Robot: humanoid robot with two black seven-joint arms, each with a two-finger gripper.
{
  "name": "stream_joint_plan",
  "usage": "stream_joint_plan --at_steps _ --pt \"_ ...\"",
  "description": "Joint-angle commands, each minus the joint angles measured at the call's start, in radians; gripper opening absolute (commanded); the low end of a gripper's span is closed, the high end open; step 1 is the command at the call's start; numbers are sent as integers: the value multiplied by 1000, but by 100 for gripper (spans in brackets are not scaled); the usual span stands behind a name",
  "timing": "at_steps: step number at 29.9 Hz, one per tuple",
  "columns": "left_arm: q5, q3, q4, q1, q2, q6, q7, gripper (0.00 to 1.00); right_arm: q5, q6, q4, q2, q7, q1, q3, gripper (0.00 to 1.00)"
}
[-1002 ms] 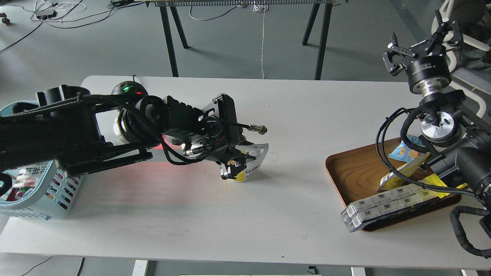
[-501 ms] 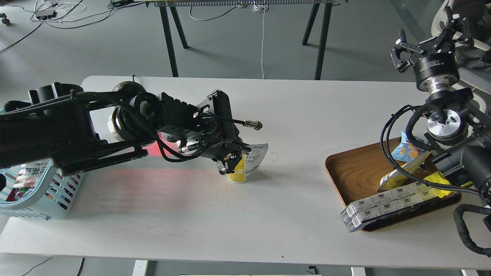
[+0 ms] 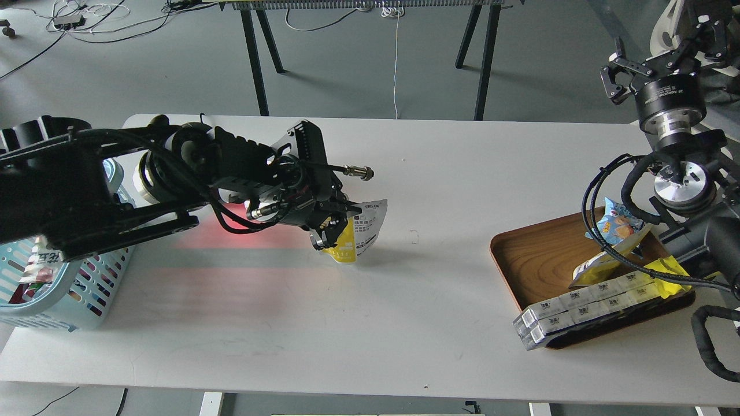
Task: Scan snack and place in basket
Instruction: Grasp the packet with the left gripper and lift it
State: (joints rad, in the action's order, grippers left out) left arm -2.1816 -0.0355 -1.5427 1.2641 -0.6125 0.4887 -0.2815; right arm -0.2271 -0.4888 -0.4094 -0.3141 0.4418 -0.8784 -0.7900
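Observation:
My left gripper (image 3: pixel 330 230) is shut on the snack (image 3: pixel 358 234), a small pouch with a yellow front and a white printed back. It holds the pouch just above the table's middle, a little left of centre. The light blue basket (image 3: pixel 69 294) stands at the table's left edge, partly hidden behind my left arm, with packets inside. My right gripper (image 3: pixel 665 49) is open and empty, raised high at the far right, beyond the table's back edge.
A brown wood-grain tray (image 3: pixel 535 260) at the right holds a blue biscuit bag (image 3: pixel 615 226), yellow wrappers and a row of white boxes (image 3: pixel 578 309). A red glow (image 3: pixel 231 240) from a device hidden behind my left arm lies on the white table (image 3: pixel 370 335).
My left gripper has lifted the snack slightly and carried it leftward, toward the basket. My right gripper has risen and drawn back to the right.

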Motion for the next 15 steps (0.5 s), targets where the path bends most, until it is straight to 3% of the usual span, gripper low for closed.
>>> stream_joint_plan --at_steps 1,6,15 --pt "0 -49 -48 -5 -44 0 -7 0 0 0 0 0 0 -2 0 99" --pt "0 -100 -85 -12 -96 0 -14 0 0 0 0 0 0 -8 0 99" --pt "0 -138 -132 -14 -210 0 -84 0 0 0 0 -6 0 -19 0 99"
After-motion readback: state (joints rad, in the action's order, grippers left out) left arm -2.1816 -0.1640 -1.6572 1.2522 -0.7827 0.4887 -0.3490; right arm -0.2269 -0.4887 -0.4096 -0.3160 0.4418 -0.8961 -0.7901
